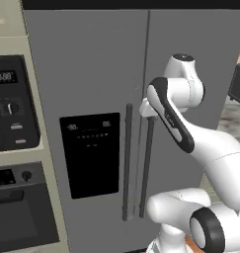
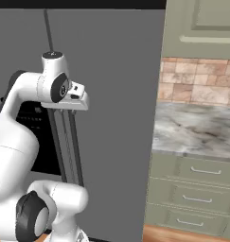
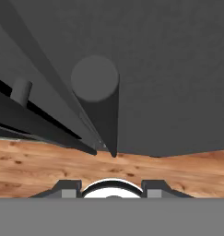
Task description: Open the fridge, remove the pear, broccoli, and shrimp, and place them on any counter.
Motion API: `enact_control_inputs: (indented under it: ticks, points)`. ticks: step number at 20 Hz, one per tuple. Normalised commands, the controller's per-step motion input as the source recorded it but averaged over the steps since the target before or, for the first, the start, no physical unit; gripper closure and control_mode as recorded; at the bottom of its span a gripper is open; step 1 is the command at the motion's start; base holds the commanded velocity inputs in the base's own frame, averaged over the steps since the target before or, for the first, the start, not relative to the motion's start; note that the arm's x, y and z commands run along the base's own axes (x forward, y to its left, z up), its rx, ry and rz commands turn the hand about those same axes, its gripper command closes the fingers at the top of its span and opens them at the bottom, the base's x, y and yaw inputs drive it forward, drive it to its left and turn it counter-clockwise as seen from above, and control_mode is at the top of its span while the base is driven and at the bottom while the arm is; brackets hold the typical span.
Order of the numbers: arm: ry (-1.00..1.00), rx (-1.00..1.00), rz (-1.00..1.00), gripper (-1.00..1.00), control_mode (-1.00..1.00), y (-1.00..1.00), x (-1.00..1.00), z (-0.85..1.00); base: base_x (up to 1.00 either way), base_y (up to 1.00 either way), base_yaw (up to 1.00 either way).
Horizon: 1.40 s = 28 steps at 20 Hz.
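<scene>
We've got the black wall oven (image 1: 10, 108) to the left of the fridge (image 1: 92, 69), and the stone counter (image 2: 197, 127) with green drawers off to its right. Both doors are shut. Our claw (image 1: 147, 109) sits at the top of the right door's handle (image 1: 147, 168), but we can't tell if it's gripping. The handle runs straight up and down, long and dark.

wall oven (image 1: 8, 148) left of fridge (image 1: 92, 64), counter (image 2: 197, 130) right
</scene>
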Motion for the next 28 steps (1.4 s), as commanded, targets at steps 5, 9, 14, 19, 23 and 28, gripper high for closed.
enact_control_inputs:
  ticks: [5, 9, 14, 19, 23, 28]
  points:
    - [0.00, 0.00, 0.00, -1.00, 1.00, 0.00, 0.00, 0.00, -0.26, 0.11, -0.08]
    - [0.00, 0.00, 0.00, -1.00, 1.00, 0.00, 0.00, 0.00, -0.35, 0.48, -0.24]
    - [0.00, 0.00, 0.00, -1.00, 1.00, 0.00, 0.00, 0.00, -0.02, 0.56, -0.25]
    - [0.00, 0.00, 0.00, -1.00, 1.00, 0.00, 0.00, 0.00, -0.15, 0.39, -0.32]
    - [0.00, 0.00, 0.00, -1.00, 1.00, 0.00, 0.00, 0.00, -0.12, 0.39, -0.34]
    - [0.00, 0.00, 0.00, -1.00, 1.00, 0.00, 0.00, 0.00, -0.42, 0.24, -0.35]
